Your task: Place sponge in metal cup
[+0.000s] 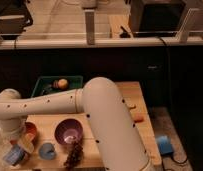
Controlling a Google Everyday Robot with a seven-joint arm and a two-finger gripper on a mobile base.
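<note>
In the single camera view, my white arm sweeps from the big shoulder segment at 5 o'clock across the wooden worktop toward 9 o'clock, then bends down to the worktop's corner at 7 o'clock. My pincer sits there, low at the left edge, and the sponge, a small blue block, is near its tip; I cannot tell whether I am clamped on it, merely touching it or clear of it. The metal cup, a small round grey-blue thing, stands on the worktop just beside the sponge at its 3 o'clock, apart from my pincer. At 1 o'clock from the cup is the purple bowl, and a dark bunch of grapes lies just beside the cup at 3 o'clock. An orange bowl peeks out behind my wrist. Toward 12 o'clock a green bin holds a round orange fruit. A bright blue box lies off the worktop at 4 o'clock.
</note>
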